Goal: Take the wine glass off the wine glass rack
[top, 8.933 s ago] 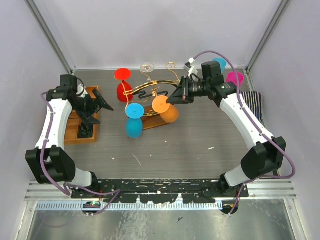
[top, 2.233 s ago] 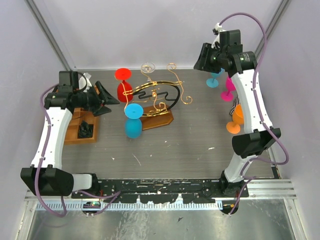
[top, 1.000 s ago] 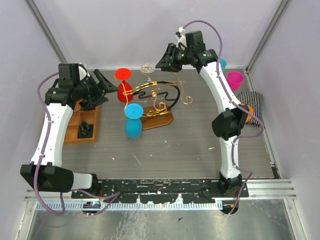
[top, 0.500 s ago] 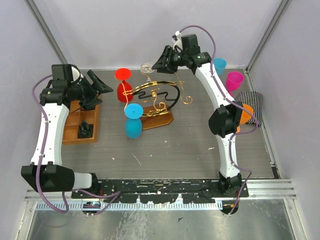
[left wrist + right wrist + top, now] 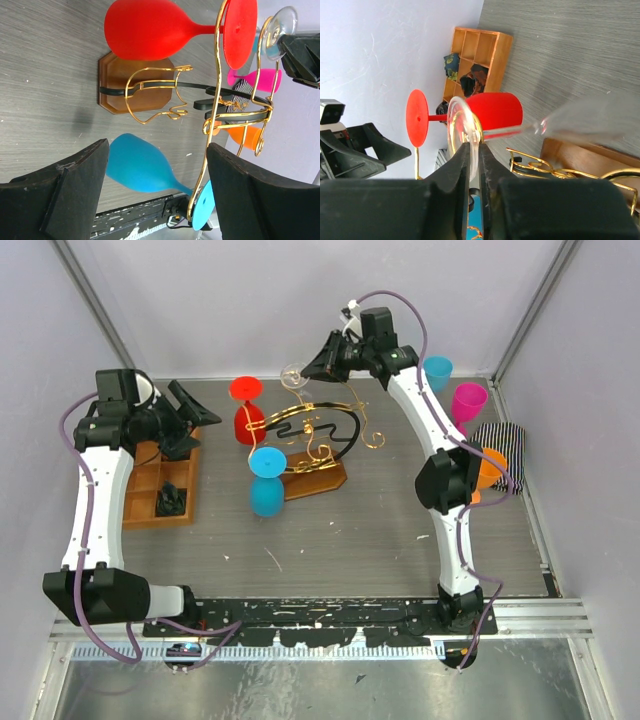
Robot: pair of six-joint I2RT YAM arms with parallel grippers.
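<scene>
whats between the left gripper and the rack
The red wine glass, hanging from the wine glass rack on the side facing the open left gripper; the top view shows it.

Robot lab test cell, plain pale walls [image 5: 300,300], aluminium frame posts [image 5: 100,315], grey tabletop [image 5: 370,530], base rail [image 5: 560,615]

Top overhead; wrist views close, opposite sides, all sharing rack [image 5: 115,75].

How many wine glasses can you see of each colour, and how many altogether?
Red glass: 1
Hanging blue glass: 1
Blue glass at back right: 1
Clear glass: 1
Pink glass: 1
Orange glass: 1
Total: 6
</scene>
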